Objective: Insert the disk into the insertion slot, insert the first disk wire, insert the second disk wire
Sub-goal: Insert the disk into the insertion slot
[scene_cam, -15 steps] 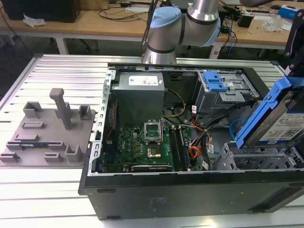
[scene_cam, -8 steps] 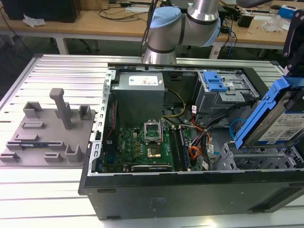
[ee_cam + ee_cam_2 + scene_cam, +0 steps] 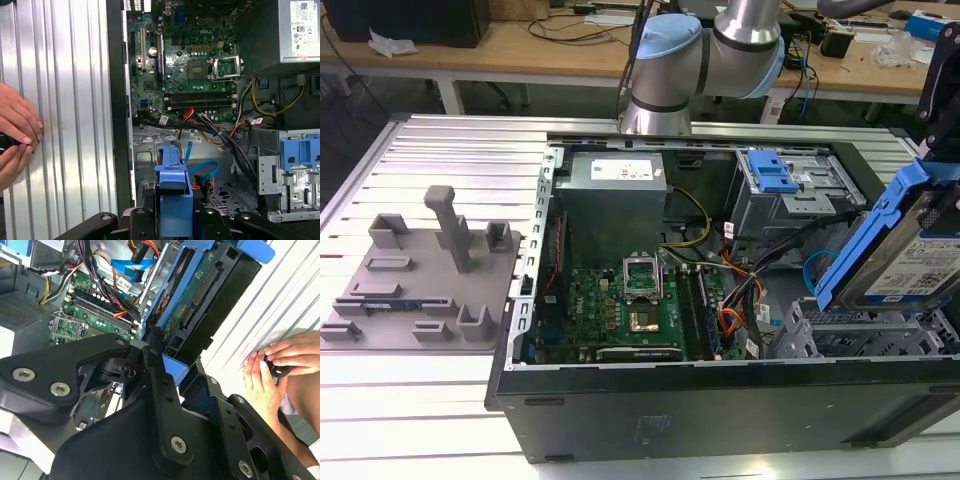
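The fingers are clenched on the disk by its blue carrier, holding it tilted in the air at the exterior view's right, just over the insertion slot at the right-hand end of the open computer case. A person's hands lie on the ribbed tabletop beside the case

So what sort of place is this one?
Probably a robotics lab or workshop: the claw holds the disk over an open computer case on a slotted metal table, with cluttered wooden workbenches behind.
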Available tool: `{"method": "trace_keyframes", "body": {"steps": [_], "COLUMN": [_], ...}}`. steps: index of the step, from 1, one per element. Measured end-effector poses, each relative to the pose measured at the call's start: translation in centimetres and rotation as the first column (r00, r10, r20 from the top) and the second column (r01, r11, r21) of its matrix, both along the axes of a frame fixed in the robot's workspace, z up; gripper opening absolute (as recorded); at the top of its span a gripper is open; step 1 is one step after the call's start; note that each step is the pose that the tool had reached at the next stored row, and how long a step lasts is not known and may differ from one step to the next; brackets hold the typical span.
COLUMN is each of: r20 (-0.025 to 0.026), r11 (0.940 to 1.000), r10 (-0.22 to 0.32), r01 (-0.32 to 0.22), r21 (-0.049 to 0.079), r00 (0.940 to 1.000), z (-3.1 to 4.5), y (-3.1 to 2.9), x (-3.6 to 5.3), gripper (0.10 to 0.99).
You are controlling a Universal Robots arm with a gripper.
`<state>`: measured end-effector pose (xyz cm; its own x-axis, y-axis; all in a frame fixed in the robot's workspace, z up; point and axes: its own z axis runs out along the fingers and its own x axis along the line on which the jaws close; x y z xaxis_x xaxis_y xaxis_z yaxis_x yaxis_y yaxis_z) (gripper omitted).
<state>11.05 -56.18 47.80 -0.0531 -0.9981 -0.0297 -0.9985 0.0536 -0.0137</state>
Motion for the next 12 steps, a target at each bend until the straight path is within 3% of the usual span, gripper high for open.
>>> {"method": "trace_keyframes", "body": {"steps": [1,12], "r20": [0.0000,0.0001], "r11": [1.0000,1.0000], "r10": [0.000,0.003], "r01": [0.000,-0.003], "r21": [0.000,-0.002], "r00": [1.0000,1.0000], "z": [-0.09,-0.11], "y": [0.36,0.66], "x": [-0.02,-0.02], "gripper": [0.365,0.365]}}
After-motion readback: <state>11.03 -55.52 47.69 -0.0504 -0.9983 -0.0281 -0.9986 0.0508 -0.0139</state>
